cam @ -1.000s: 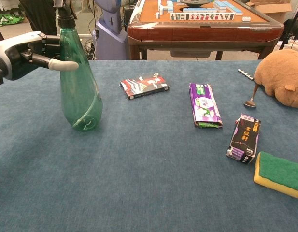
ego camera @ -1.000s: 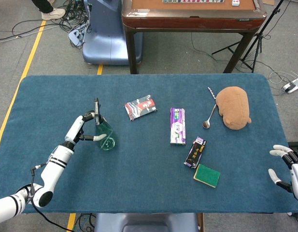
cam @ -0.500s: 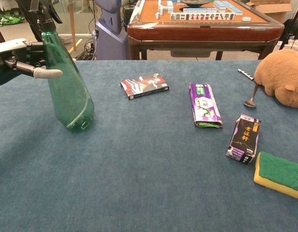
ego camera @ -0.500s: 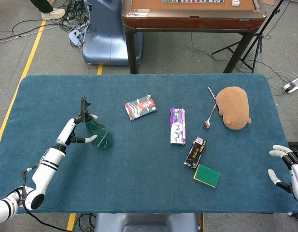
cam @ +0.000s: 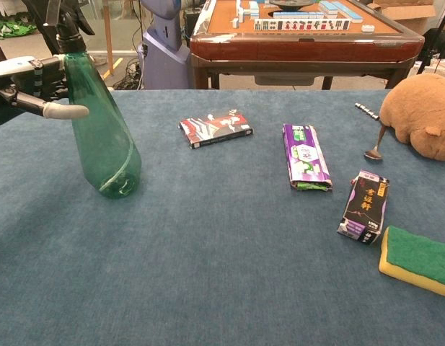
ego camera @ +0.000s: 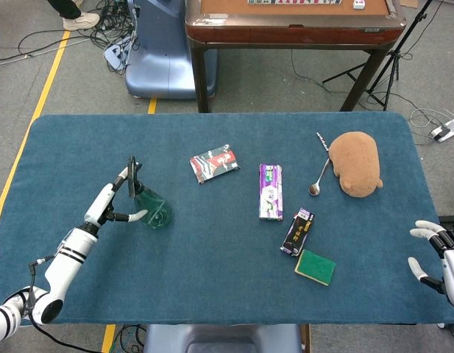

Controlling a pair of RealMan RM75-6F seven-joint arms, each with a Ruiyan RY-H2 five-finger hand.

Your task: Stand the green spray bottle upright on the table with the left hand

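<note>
The green spray bottle (cam: 101, 133) stands upright on the blue table (cam: 222, 274) at the left, its black nozzle (cam: 63, 25) on top. From the head view I see the bottle (ego camera: 151, 212) from above. My left hand (cam: 24, 86) is beside it on the left. Its thumb lies across the front of the upper body and its fingers (cam: 42, 66) reach behind the neck, so it still holds the bottle. In the head view the left hand (ego camera: 112, 204) sits just left of the bottle. My right hand (ego camera: 438, 259) hangs at the table's right edge, fingers apart and empty.
A red-and-black packet (ego camera: 213, 163), a purple packet (ego camera: 270, 191), a black packet (ego camera: 298, 231) and a green-and-yellow sponge (ego camera: 315, 266) lie mid-table. A spoon (ego camera: 318, 180) and a brown plush toy (ego camera: 357, 163) are at the far right. A wooden table (ego camera: 293, 26) stands beyond.
My left hand carried the upright bottle to the left over the first half second. Since then it has stayed almost still, with the bottle's base on the table.
</note>
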